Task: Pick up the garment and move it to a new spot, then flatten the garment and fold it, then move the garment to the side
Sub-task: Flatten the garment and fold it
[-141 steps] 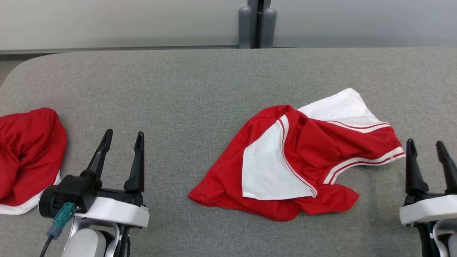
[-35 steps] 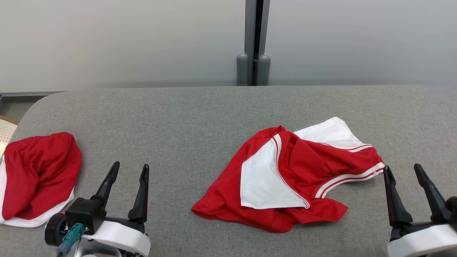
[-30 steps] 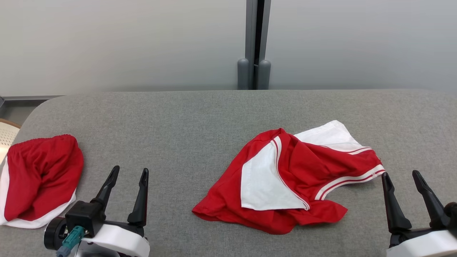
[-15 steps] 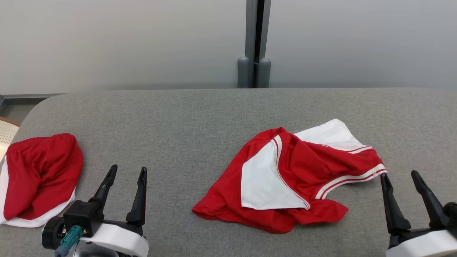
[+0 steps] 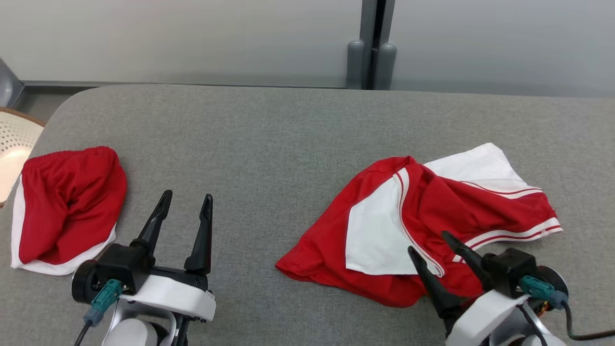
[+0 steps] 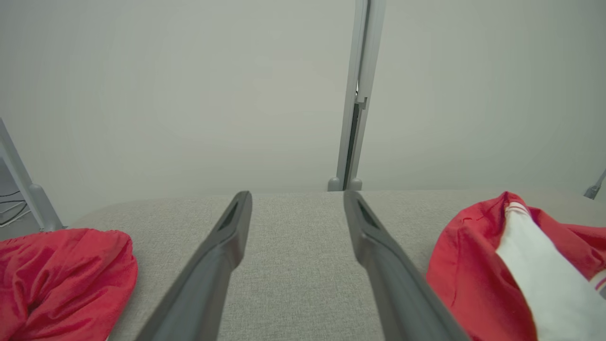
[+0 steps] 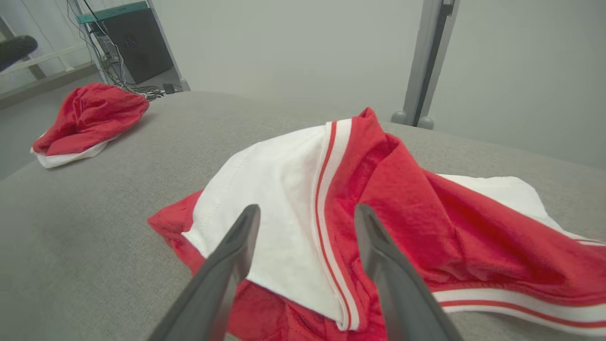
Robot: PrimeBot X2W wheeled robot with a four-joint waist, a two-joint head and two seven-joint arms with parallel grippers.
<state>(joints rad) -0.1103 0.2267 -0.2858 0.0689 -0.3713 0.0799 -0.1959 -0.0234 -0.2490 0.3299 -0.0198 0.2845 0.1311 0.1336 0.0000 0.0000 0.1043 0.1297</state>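
**Open fingers poised over a crumpled red-and-white garment**

My right gripper [image 5: 427,241], jaws spread wide and holding nothing, hangs over the near edge of the red-and-white garment [image 5: 447,206]. The garment lies crumpled on the right half of the grey fabric-covered table [image 5: 269,144]. From my head camera the fingers cover part of the white panel and the striped trim, and I cannot tell whether the tips touch the cloth. The folds hide the garment's shape, so I cannot make out what kind of garment it is. My left gripper [image 5: 187,194], equally wide open and empty, sits above bare table well to the left of it. A second red garment [image 5: 67,211] with a white edge lies bunched near the table's left end. Beyond that, a cream perforated object [image 5: 14,139] is cut off by the frame. A grey post [image 5: 372,48] stands behind the table, its top out of view.
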